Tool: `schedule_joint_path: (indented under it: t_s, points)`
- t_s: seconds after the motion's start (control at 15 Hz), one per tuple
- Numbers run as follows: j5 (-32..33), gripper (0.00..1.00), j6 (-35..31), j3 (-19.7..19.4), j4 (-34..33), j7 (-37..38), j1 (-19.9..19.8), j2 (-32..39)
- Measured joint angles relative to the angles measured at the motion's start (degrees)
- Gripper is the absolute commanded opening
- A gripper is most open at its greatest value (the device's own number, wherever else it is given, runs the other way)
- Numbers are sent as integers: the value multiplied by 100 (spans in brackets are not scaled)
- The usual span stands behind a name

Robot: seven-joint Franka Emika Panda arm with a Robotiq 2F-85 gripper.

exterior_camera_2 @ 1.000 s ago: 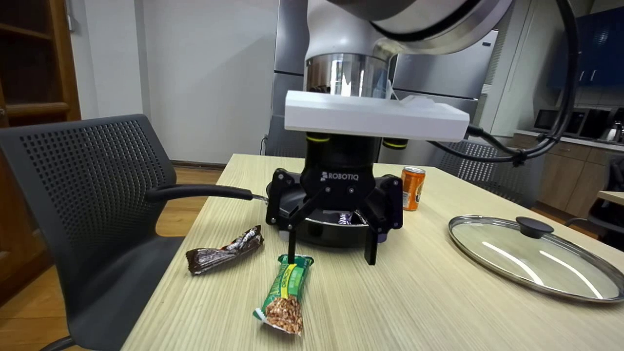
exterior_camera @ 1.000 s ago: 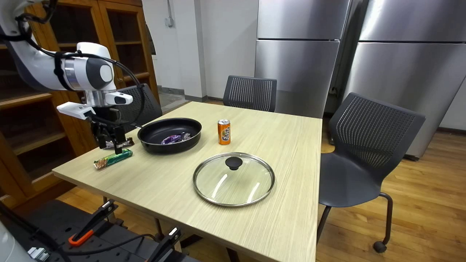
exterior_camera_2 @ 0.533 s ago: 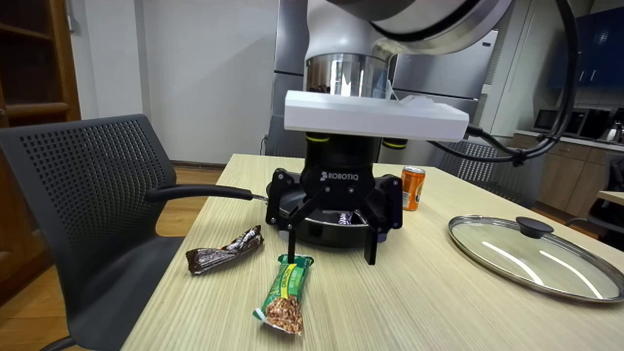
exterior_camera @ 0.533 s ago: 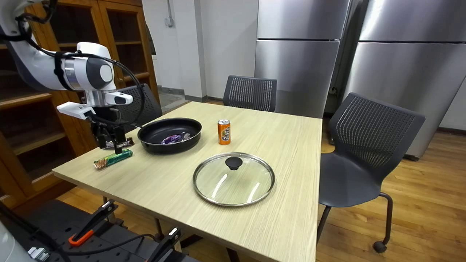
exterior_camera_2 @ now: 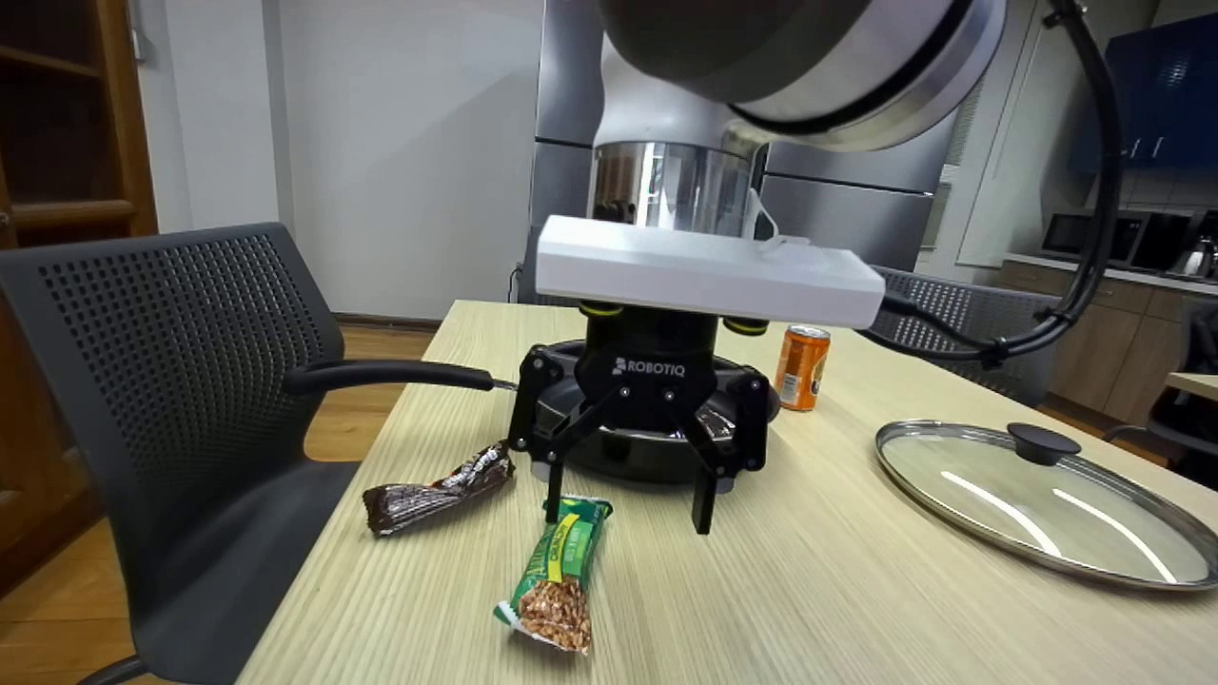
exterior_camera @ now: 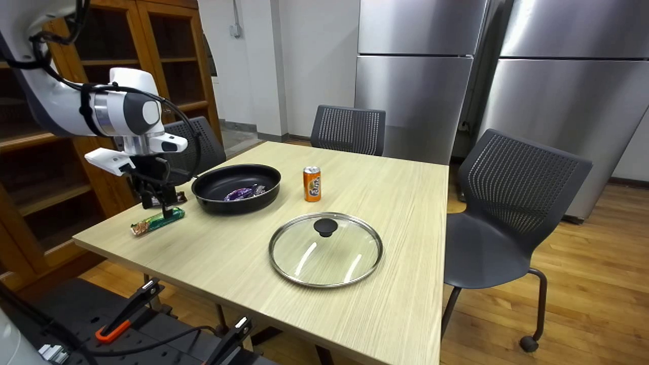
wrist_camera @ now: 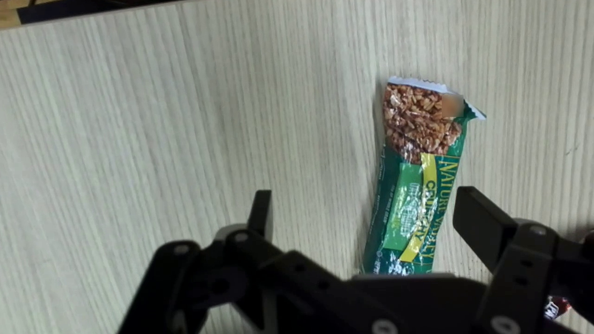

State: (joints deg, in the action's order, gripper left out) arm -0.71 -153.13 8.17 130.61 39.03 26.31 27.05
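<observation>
My gripper (exterior_camera_2: 628,514) is open and empty, fingers pointing down, just above the table. It is nearest to a green granola bar (exterior_camera_2: 561,580) with a picture of oats at one end. In the wrist view the bar (wrist_camera: 408,208) lies between the two fingers (wrist_camera: 364,199), closer to the right finger, and its lower end is hidden by the gripper body. In an exterior view a fingertip overlaps the bar (exterior_camera: 158,221); I cannot tell whether they touch. A brown wrapped bar (exterior_camera_2: 438,493) lies beside it near the table edge.
A black pan (exterior_camera: 228,207) holding purple and silver wrappers (exterior_camera: 241,193) stands just behind the gripper. An orange Fanta can (exterior_camera: 312,184) stands beyond the pan. A glass lid (exterior_camera: 326,251) with a black knob lies on the table (exterior_camera: 400,314). Chairs (exterior_camera: 499,203) surround it.
In the last half second the arm has lowered and tilted slightly. In the exterior views the gripper has shifted a little and come down closer to the table. The objects have not moved.
</observation>
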Motion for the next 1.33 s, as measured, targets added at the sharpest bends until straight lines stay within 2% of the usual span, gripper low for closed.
schedule_joint_path:
  t_s: [0.27, 0.93, 1.0, 1.07, 1.13, 1.33]
  points:
    - [0, 100, -224, -89, -111, 203, 95, 180]
    - [-3, 100, -253, -209, -650, 334, 165, 688]
    - [-3, 75, -253, -211, -692, 334, 165, 732]
    - [-3, 74, -253, -212, -732, 334, 165, 775]
    - [-3, 68, -253, -212, -769, 334, 165, 812]
    - [-3, 42, -253, -219, -858, 334, 179, 894]
